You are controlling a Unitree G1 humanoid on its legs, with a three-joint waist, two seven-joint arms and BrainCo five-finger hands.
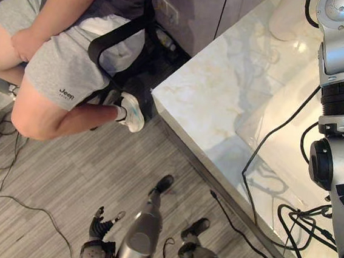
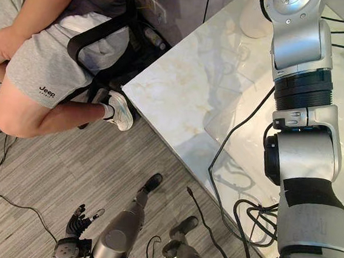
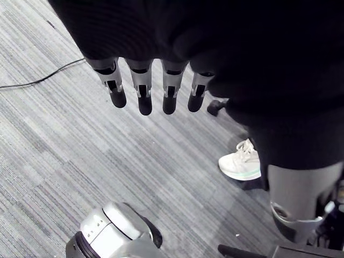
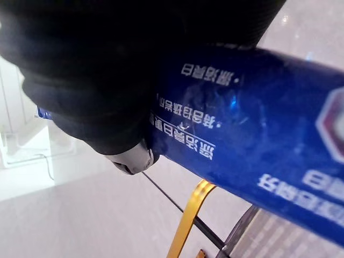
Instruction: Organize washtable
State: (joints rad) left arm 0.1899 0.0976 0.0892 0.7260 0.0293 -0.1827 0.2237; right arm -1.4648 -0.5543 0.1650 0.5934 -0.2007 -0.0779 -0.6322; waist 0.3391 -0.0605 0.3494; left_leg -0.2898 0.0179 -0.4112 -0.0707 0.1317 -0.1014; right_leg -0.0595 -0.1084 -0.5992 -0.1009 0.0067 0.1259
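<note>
Right wrist view: my right hand (image 4: 80, 80) touches a shiny blue pack with white print (image 4: 258, 123). I cannot tell how its fingers are. My left hand (image 3: 161, 32) hangs over the grey wood floor (image 3: 64, 156), fingers (image 3: 141, 94) straight and apart.

Pale marble washtable (image 1: 224, 91); 1 white cylindrical object (image 1: 287, 18) stands on it.
</note>
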